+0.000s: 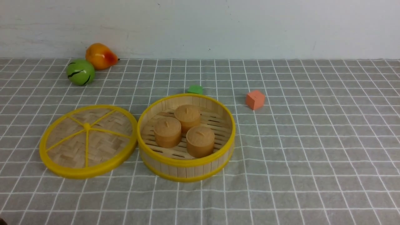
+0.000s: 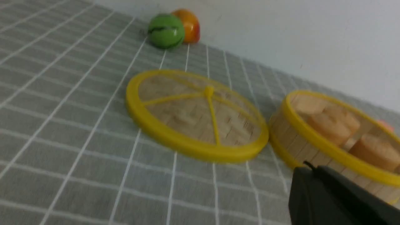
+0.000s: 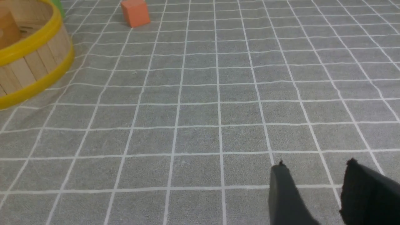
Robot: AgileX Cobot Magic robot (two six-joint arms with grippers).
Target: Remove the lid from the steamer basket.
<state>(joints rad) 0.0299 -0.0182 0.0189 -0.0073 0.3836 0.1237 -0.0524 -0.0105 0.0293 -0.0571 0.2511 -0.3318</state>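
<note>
A pale wall (image 1: 200, 28) rises behind a counter (image 1: 312, 140) covered in grey cloth ruled with white lines. The steamer basket (image 1: 186, 170) sits open near the middle of the front view, its pale slatted wall banded in yellow at the top and bottom. On its slatted floor stand three small brown lidded pots: one (image 1: 187, 117) toward twelve o'clock, one (image 1: 167, 132) toward nine, and one (image 1: 200, 141) toward five.

The lid (image 1: 103, 137) lies off the basket, at its nine o'clock side and right up against or just beside it; whether the rims touch cannot be told. It is a woven tan disc with yellow spokes and a small central knob (image 1: 87, 126), facing up.

Beyond the lid, toward twelve o'clock from it, are a green ball-like fruit (image 1: 80, 72) with dark streaks and an orange-red pear (image 1: 100, 56). A green block (image 1: 195, 89) is just past the basket at twelve o'clock; a coral block (image 1: 255, 100) lies toward two.

The left gripper (image 2: 309, 168) is shut, holding nothing. The right gripper (image 3: 315, 162) stands apart-fingered, empty above the cloth.
</note>
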